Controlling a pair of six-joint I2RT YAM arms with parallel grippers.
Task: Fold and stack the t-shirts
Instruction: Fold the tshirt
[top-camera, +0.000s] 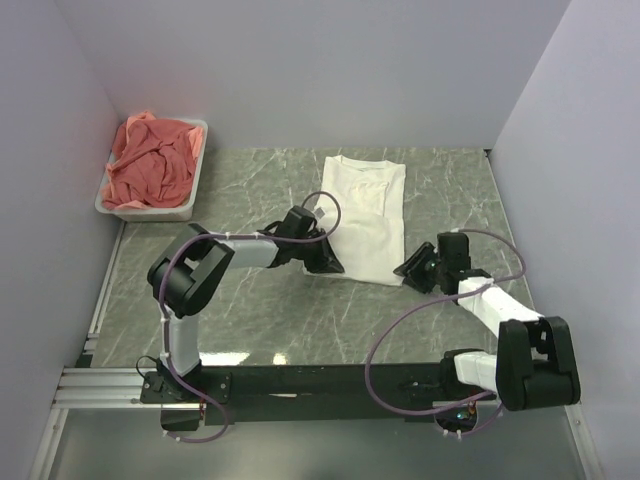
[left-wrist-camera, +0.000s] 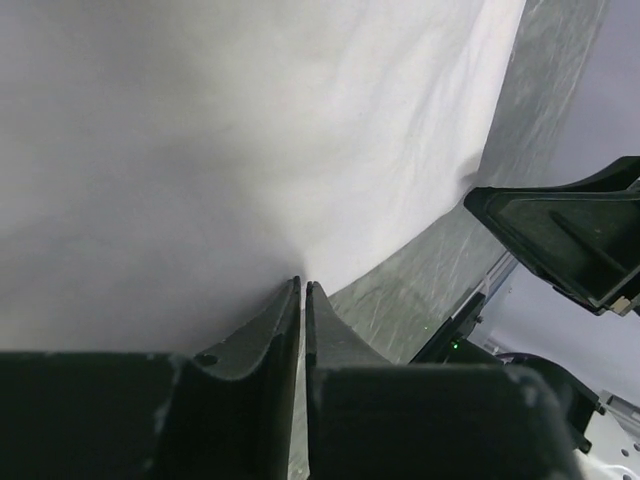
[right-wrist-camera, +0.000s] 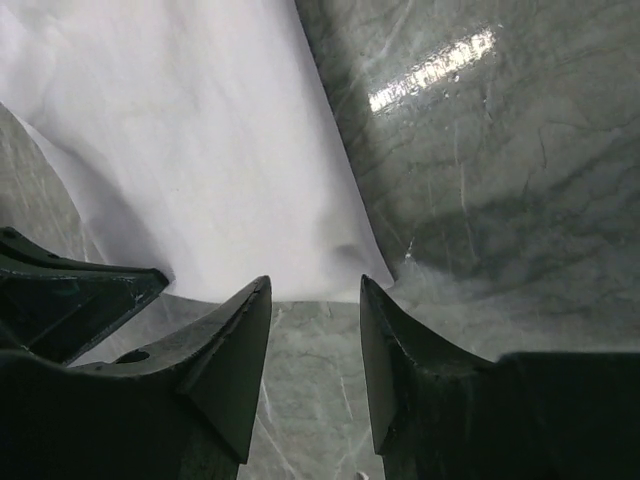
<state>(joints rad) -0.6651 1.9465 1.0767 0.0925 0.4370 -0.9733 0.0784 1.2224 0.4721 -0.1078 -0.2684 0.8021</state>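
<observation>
So the white t-shirt (top-camera: 366, 215) lies with its long axis straight away from both pincers: left gripper (left-wrist-camera: 302, 288) is clenched right at the near hem (can't tell if cloth's caught), right gripper (right-wrist-camera: 314, 287) is spread apart, corner just ahead.

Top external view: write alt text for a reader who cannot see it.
A white t-shirt lies folded on a marbled table, the left gripper shut on its near-left corner and the right gripper open beside its near-right corner. Salmon-pink shirts fill a white tub at far left.
</observation>
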